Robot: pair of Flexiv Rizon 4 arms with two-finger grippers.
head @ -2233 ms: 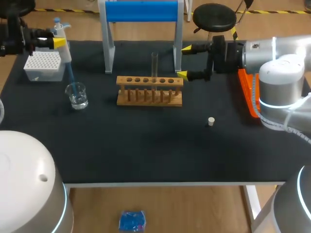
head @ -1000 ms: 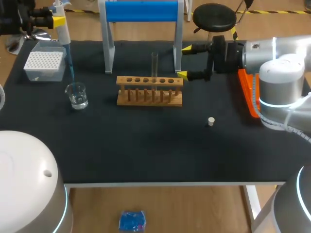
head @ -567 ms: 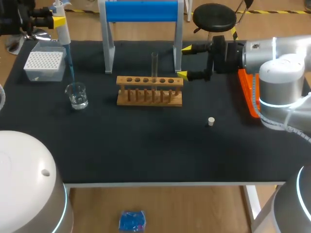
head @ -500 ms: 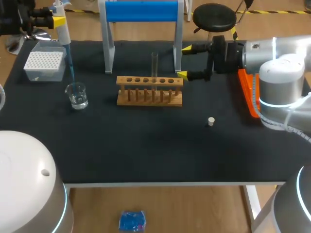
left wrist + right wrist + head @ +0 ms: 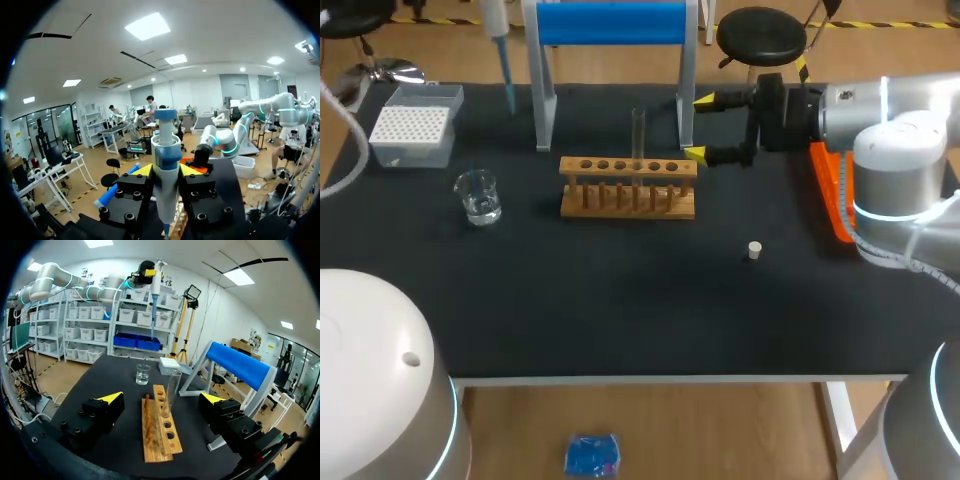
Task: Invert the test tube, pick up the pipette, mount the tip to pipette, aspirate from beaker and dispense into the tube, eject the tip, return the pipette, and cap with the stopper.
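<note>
My left gripper (image 5: 166,171) is shut on the white and blue pipette (image 5: 165,175), which stands upright between its yellow fingertips. In the head view only the pipette's lower body (image 5: 496,18) and blue tip (image 5: 507,88) show, high above the table's far left, between the tip box (image 5: 412,128) and the blue stand (image 5: 610,24). The beaker (image 5: 478,195) holds clear liquid. An upright test tube (image 5: 638,133) stands in the wooden rack (image 5: 628,188). The white stopper (image 5: 754,249) lies to the rack's right. My right gripper (image 5: 699,127) hangs open beside the rack's right end, with the test tube (image 5: 173,390) ahead of it.
An orange holder (image 5: 830,190) lies at the table's right edge under my right arm. The blue-topped stand's legs rise just behind the rack. The white base of my left arm (image 5: 375,370) fills the near left corner.
My left arm has lifted the pipette up from above the beaker and carried it to the right, and its gripper has left the head view. The right arm has not moved.
</note>
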